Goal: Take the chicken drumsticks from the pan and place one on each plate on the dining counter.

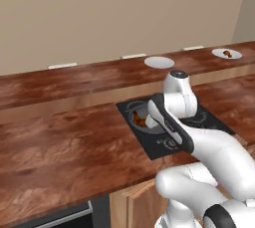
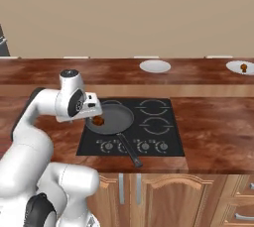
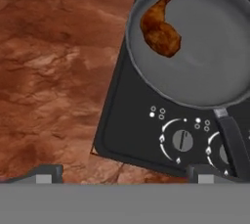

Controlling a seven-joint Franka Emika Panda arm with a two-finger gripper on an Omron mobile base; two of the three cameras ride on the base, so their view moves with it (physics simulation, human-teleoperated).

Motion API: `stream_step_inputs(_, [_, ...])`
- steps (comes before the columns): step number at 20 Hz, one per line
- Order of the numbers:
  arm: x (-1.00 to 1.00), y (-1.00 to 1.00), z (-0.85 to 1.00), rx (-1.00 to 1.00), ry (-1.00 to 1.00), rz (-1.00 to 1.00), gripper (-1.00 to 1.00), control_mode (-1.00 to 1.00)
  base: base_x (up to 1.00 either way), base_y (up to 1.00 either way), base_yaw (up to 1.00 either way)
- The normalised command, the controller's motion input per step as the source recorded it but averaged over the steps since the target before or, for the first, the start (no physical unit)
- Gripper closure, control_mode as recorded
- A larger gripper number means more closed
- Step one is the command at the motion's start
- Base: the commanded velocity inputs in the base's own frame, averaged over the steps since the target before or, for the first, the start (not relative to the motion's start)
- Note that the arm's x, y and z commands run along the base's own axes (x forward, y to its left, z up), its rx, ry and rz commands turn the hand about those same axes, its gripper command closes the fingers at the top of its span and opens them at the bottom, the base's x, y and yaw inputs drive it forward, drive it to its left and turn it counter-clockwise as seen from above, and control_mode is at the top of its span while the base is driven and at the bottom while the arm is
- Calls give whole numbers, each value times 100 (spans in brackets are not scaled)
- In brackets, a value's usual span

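Second pick of the task, approach phase. The hand (image 2: 93, 108) hovers above the near left edge of the pan (image 2: 115, 118), its two fingertips (image 3: 49, 173) spread wide with nothing between them. One drumstick (image 3: 160, 28) lies in the pan on its left side, bulbous end toward the pan's centre and thin bone pointing at the rim; in the hand view it sits well ahead of the fingertips, not between them. The pan rests on the stovetop (image 2: 149, 144), its long black handle (image 3: 237, 145) reaching toward the control knobs.

On the raised dining counter (image 2: 109, 70) behind the stove, the right-hand plate (image 2: 241, 67) already carries a small brown drumstick (image 2: 243, 66), so that half of the task appears done. The nearer plate (image 2: 155, 66) is bare.

Judged from this arrangement, the next move calls for shifting the hand forward over the meaty end of the remaining drumstick, lowering into the pan without striking its rim, and pinching across the piece, after which it would go to the bare plate.
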Motion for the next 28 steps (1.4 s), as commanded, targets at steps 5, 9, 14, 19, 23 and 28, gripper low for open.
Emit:
stream_step_inputs(5, [68,-9,-21,0,13,0,-100,-100,0,0,0])
stream_step_inputs(9, [62,3,-27,0,6,0,-100,-100,0,0,0])
stream_step_inputs(14, [51,15,-34,-5,1,0,-100,-100,0,0,0])
stream_step_inputs(19, [40,10,-45,-5,2,0,-100,-100,0,0,0])
stream_step_inputs(23, [31,8,-42,-3,0,0,-100,-100,0,0,0])
stream_step_inputs(28, [17,1,-26,0,0,0,-100,-100,0,0,0])
